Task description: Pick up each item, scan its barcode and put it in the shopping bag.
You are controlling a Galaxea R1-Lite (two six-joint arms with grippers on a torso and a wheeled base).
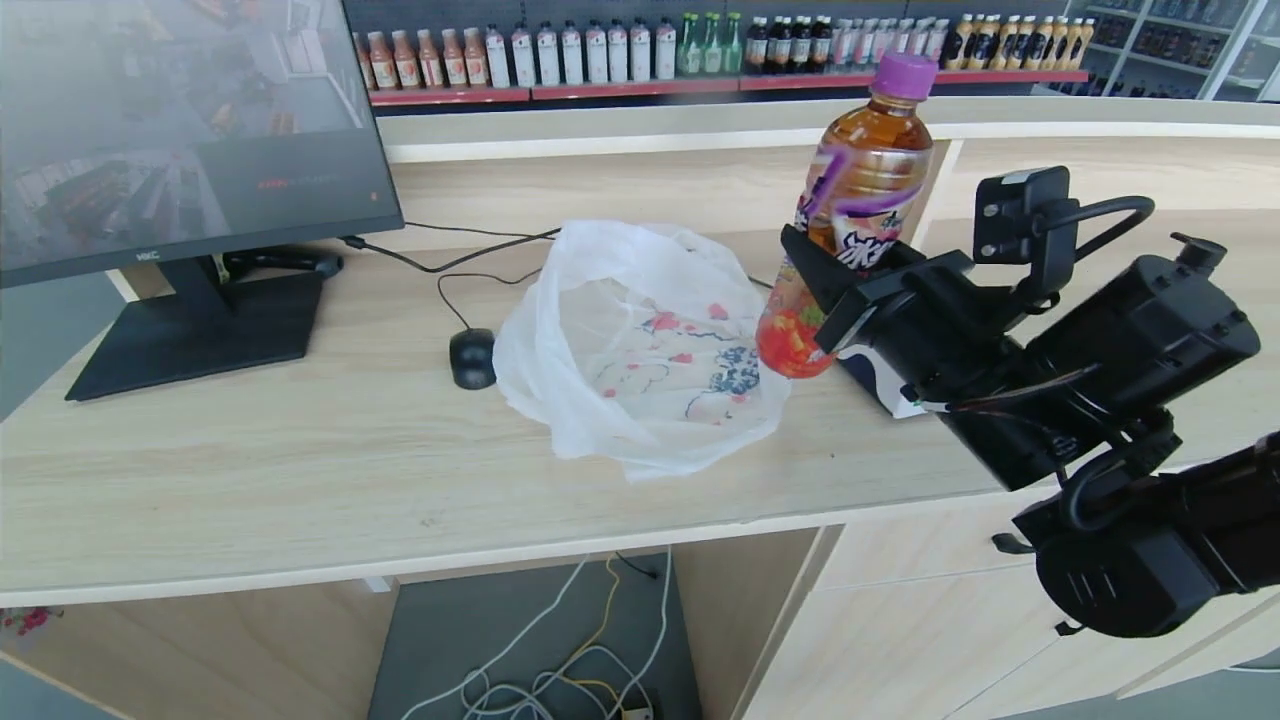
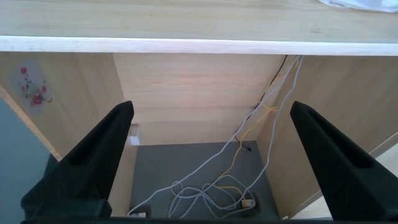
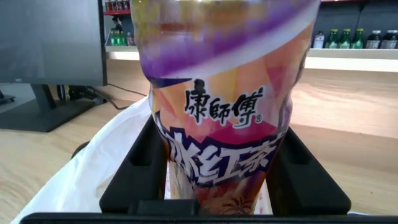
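Shop counter with drink shelves [image 1: 720, 50] behind, light wood surface [image 1: 300, 450]. Right gripper [image 1: 815, 285] is clamped around the tea bottle [image 1: 865, 190] mid-body, I'd guess so it stays upright and steady, raised just beside the open shopping bag [image 1: 640, 350]. Left gripper [image 2: 211, 112] hangs spread wide and empty below the surface edge, out of the way.

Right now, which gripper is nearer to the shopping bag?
Right. The right gripper holds a bottle just beside the bag, over the counter. The left gripper sits open, low in front of the counter, facing the cables underneath.
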